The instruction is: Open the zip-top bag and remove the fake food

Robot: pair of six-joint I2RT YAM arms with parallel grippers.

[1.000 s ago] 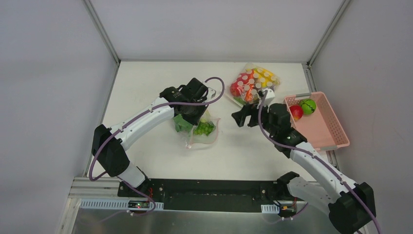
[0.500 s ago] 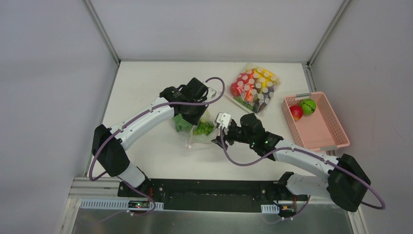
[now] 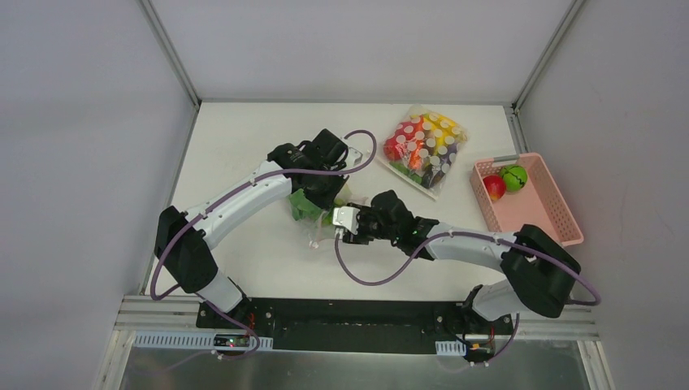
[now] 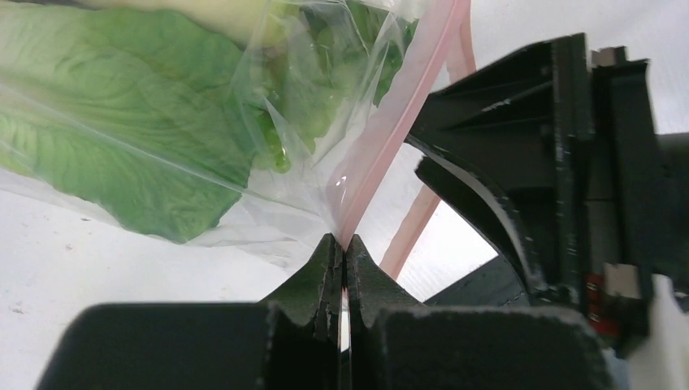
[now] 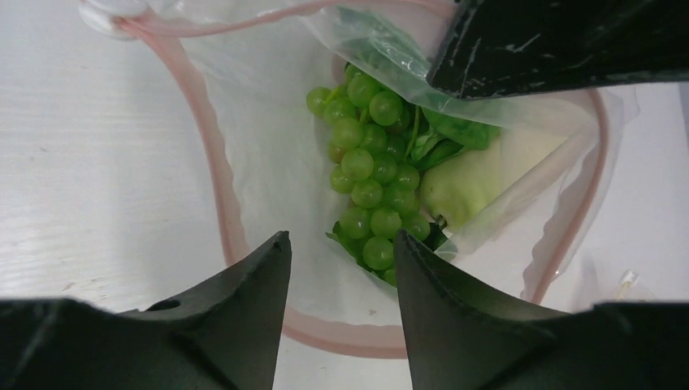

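The clear zip-top bag (image 3: 318, 227) lies at the table's middle, its pink zip strip (image 5: 213, 154) spread into an open mouth. My left gripper (image 4: 344, 244) is shut on the pink strip (image 4: 382, 138) and holds that edge up; lettuce (image 4: 122, 122) shows through the plastic. My right gripper (image 5: 341, 244) is open at the bag's mouth, its fingertips just above the green grapes (image 5: 370, 187) inside. A pale green pear and lettuce lie beside the grapes. In the top view the right gripper (image 3: 351, 225) meets the bag under the left gripper (image 3: 325, 183).
A white-dotted clear bag of red, orange and yellow items (image 3: 424, 146) lies at the back right. A pink basket (image 3: 544, 219) at the right edge holds a red apple (image 3: 494, 187) and a green round fruit (image 3: 513, 176).
My right arm has swung left from beside the pink basket to the bag's open mouth. My left gripper has stayed on the bag's edge.
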